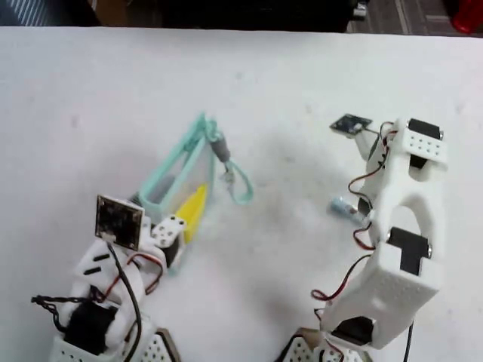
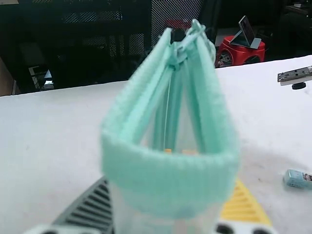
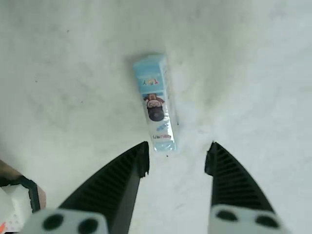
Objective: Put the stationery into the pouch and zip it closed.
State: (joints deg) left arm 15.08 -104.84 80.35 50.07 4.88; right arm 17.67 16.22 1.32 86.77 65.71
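Now, lower your right gripper (image 3: 176,151), jaws spread wide, over the pale blue eraser (image 3: 157,102) lying on the table (image 1: 302,90) well apart from the pouch (image 2: 168,170). Straddle its narrow sides before closing. Your left gripper (image 2: 165,214) clamps the pouch's end, propping it open.

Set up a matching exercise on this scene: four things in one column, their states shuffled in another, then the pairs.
1 pouch
2 light-blue box
3 left end effector
4 right end effector

a open, close to the box
b mint green, mouth gaping
c shut on the pouch
d lying on the table

Pairs: 1-b, 2-d, 3-c, 4-a.
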